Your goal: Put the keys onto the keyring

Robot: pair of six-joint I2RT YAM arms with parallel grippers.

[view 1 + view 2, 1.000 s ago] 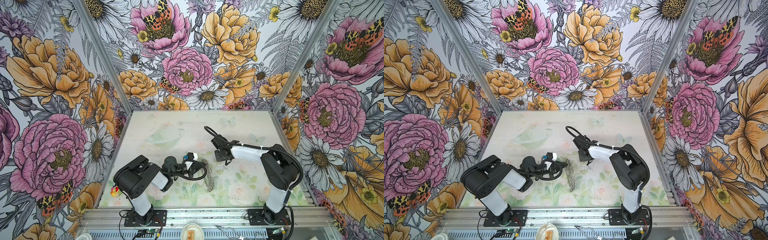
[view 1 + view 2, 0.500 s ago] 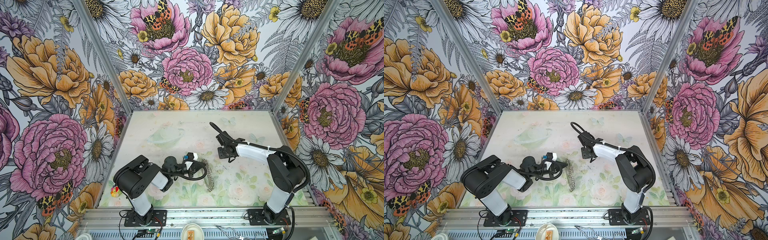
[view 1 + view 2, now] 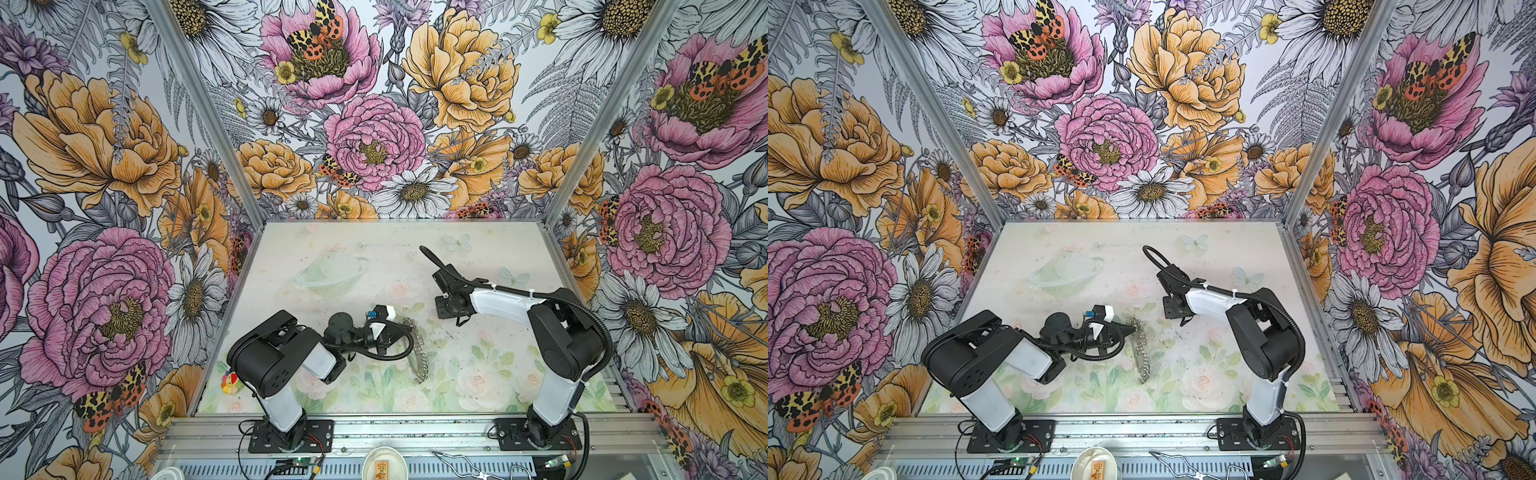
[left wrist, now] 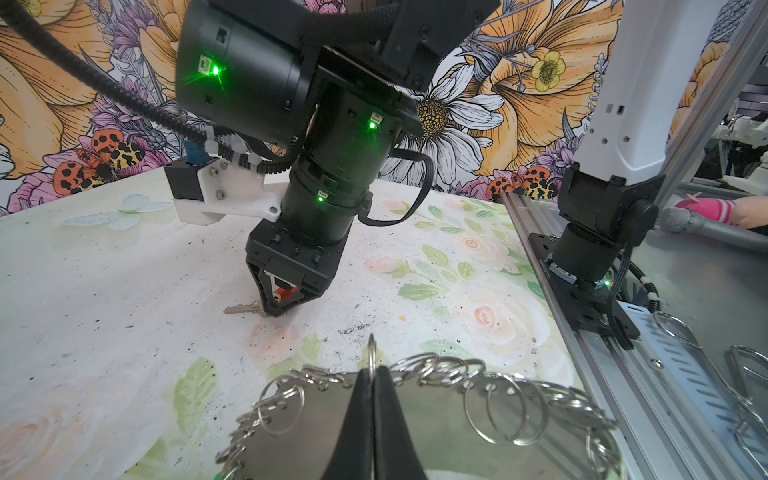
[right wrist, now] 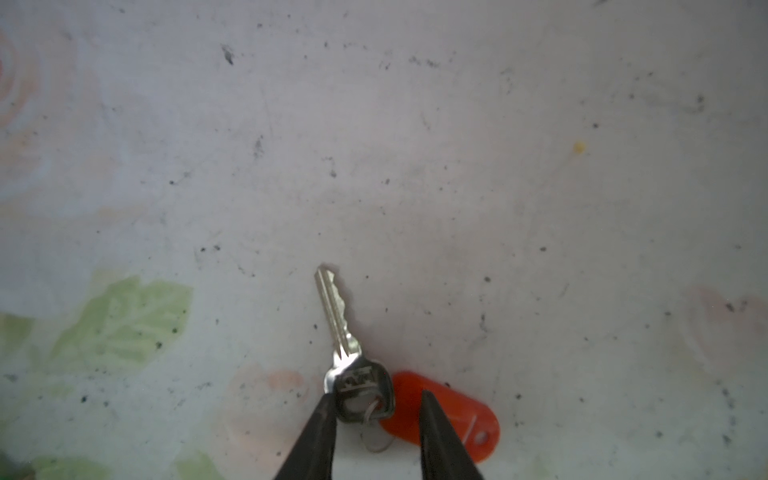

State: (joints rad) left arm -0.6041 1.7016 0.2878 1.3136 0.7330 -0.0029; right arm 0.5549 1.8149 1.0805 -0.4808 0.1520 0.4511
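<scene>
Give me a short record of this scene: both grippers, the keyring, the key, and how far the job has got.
left gripper: shut, pinching a split ring on the keyring's rim
keyring: held on edge, seen edge-on in both top views
right gripper: open, pointing down, jaws either side of the key's head
key: silver, flat on the table, red tag attached
progress: key not yet on the keyring
</scene>
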